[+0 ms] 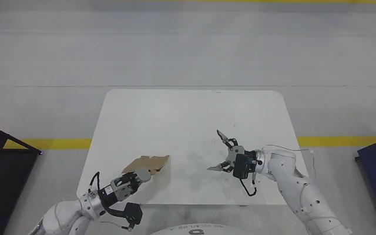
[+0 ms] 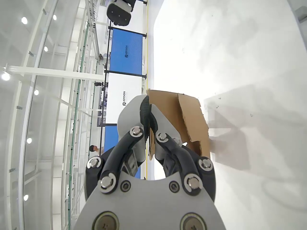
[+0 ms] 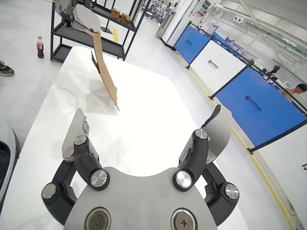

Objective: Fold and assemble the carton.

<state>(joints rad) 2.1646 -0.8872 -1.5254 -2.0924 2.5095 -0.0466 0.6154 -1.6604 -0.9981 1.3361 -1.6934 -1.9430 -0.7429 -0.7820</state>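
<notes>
A large industrial hall; beyond the jaws of the right gripper (image 3: 148,110) stand blue-and-white partition panels (image 3: 251,92) and a black metal rack (image 3: 120,25); yellow floor line (image 1: 59,143); high ceiling lights (image 2: 24,20).

Left gripper (image 1: 143,174) clamped tight, right gripper (image 1: 214,151) spread wide.

Left tool (image 2: 147,107) pinched closed on one edge of the flat brown carton (image 2: 189,118), cardboard sandwiched between both fingers. Carton sticks out over the white tabletop (image 2: 239,48), its shadow on the surface beside it. Blue and white partition panels (image 2: 124,72) stand beyond the tabletop's edge.
</notes>
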